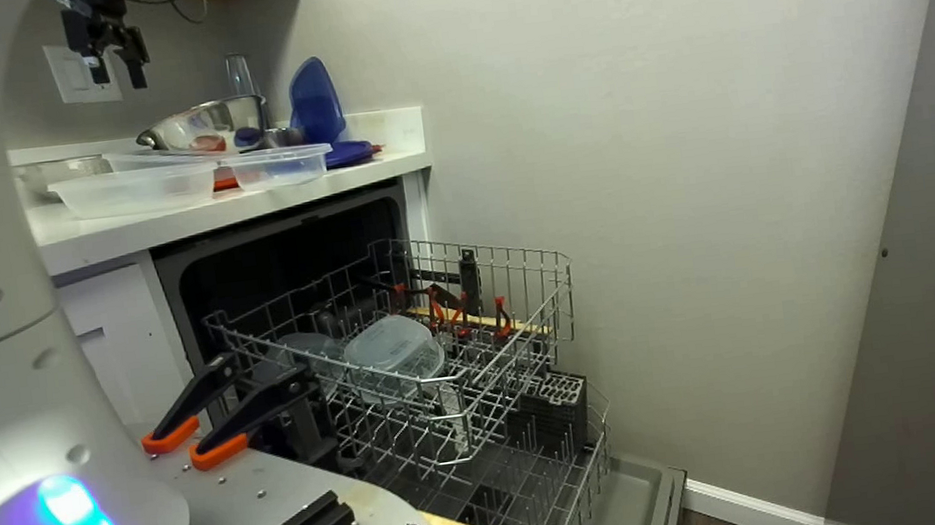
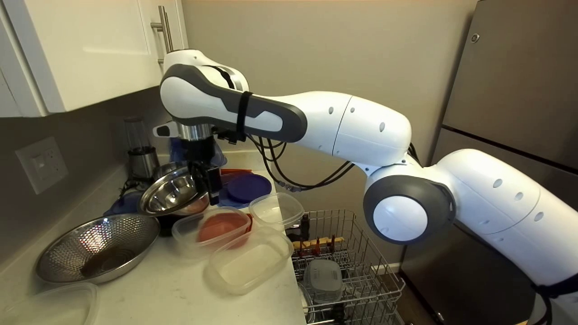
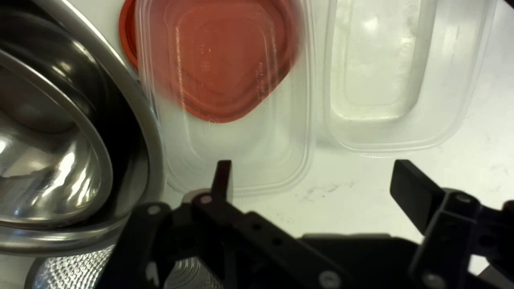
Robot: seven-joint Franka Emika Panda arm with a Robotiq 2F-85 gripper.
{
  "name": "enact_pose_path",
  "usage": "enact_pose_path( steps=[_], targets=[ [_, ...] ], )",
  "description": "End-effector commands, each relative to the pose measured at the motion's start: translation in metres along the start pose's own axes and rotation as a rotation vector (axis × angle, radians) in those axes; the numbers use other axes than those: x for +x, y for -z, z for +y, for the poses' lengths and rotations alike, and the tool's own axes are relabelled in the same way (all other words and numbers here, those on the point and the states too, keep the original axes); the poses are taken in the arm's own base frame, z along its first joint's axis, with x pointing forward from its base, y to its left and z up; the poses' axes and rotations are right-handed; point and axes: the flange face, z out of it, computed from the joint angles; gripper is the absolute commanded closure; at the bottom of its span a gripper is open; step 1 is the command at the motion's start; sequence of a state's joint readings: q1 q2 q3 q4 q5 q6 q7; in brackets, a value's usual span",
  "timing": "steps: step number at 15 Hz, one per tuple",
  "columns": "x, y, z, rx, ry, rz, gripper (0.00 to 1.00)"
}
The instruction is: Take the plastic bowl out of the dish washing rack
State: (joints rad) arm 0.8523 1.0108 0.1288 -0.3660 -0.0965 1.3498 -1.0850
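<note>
My gripper (image 3: 312, 180), jaws spread wide, hung above the counter (image 3: 333, 212), near clear containers (image 3: 257, 154) and steel bowls (image 3: 130, 160); the plastic bowl (image 1: 389, 346) sat lower, in the wire dish washing rack (image 1: 443, 379), near a tan strip (image 2: 309, 244)

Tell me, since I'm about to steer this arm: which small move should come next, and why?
Probably swing the open tool toward the rack, passing above the containers. It holds nothing and hangs over the counter, while the bowl sits lower, in the rack.
</note>
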Motion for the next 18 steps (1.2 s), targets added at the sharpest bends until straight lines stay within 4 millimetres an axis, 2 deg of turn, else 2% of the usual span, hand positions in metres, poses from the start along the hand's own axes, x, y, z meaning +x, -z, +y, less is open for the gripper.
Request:
enact_pose_path(
  steps=[1,6,9,13,14,18],
  targets=[
    [-0.005,0.016,-0.021,0.105,-0.159,-0.018,0.00],
    [-0.007,0.025,-0.050,0.278,-0.360,-0.062,0.00],
    [-0.005,0.032,-0.061,0.352,-0.460,-0.043,0.00],
    [-0.006,0.041,-0.062,0.374,-0.523,-0.007,0.00],
    [-0.001,0.031,-0.057,0.342,-0.488,-0.018,0.00],
    [-0.002,0.029,-0.056,0.344,-0.491,-0.017,0.00]
  ],
)
